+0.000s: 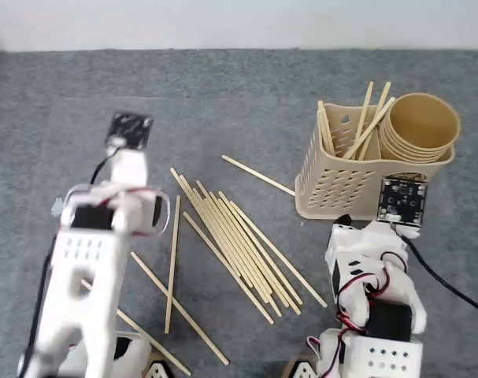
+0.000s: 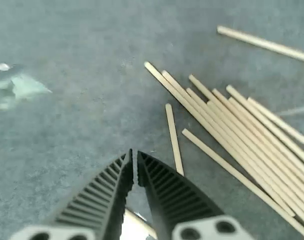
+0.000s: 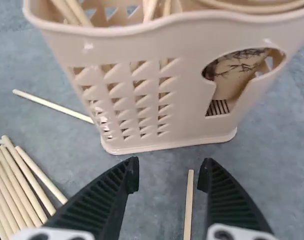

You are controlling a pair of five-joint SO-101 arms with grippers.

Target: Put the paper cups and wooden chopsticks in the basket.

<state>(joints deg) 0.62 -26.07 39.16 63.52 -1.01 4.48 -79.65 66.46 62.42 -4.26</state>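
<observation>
Beige basket (image 1: 333, 185) holds paper cups (image 1: 398, 146), perhaps five chopsticks (image 1: 326, 130)

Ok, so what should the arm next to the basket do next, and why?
Probably lower the right gripper and close it on the single chopstick. Its jaws are open, that chopstick lies on the carpet between them, and the basket stands just ahead, so a grab here looks like the shortest way to get one more in.
</observation>
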